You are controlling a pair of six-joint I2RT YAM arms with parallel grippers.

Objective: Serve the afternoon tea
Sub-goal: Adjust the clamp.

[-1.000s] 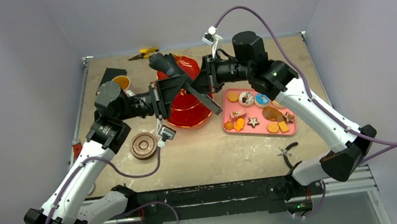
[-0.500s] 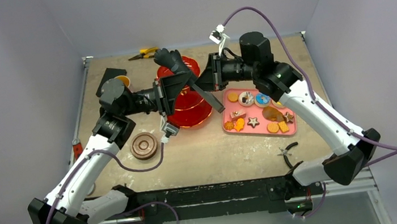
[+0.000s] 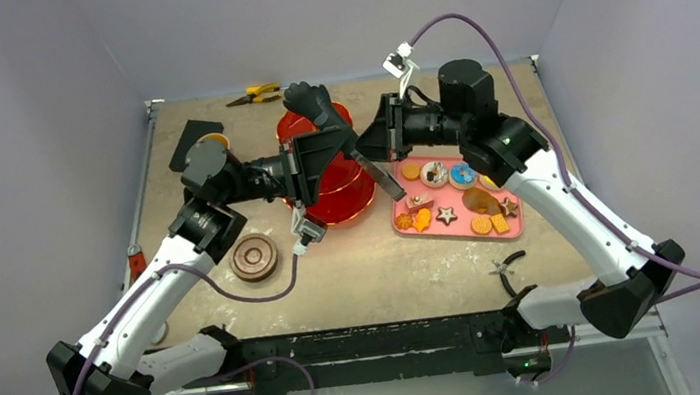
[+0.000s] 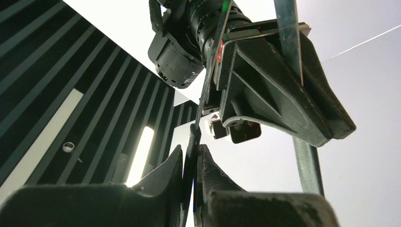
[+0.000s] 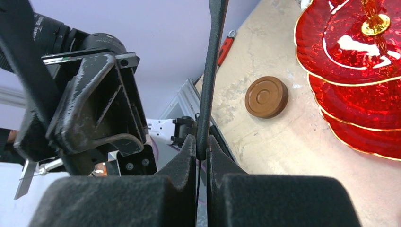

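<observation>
The red three-tier stand (image 3: 336,199) with gold rims stands mid-table, also in the right wrist view (image 5: 359,71). Both grippers meet above it, each holding the black tongs (image 3: 382,181). My left gripper (image 3: 340,146) is shut on a thin black tong arm (image 4: 191,142). My right gripper (image 3: 365,150) is shut on the other black arm (image 5: 210,71). Pastries and biscuits (image 3: 447,214) lie on the pink tray (image 3: 511,228). A brown saucer (image 3: 255,257) sits left of the stand, also in the right wrist view (image 5: 266,96). A cup, orange inside, is partly hidden behind my left arm.
Yellow pliers (image 3: 253,94) lie at the far edge. Black pliers (image 3: 508,269) lie near the front right. A red tool (image 3: 135,256) lies at the left edge. A black object (image 3: 192,134) sits at the back left.
Both grippers have shifted slightly right together, the left one also rising, still holding the tongs. The stand, saucer and tray have not moved.
</observation>
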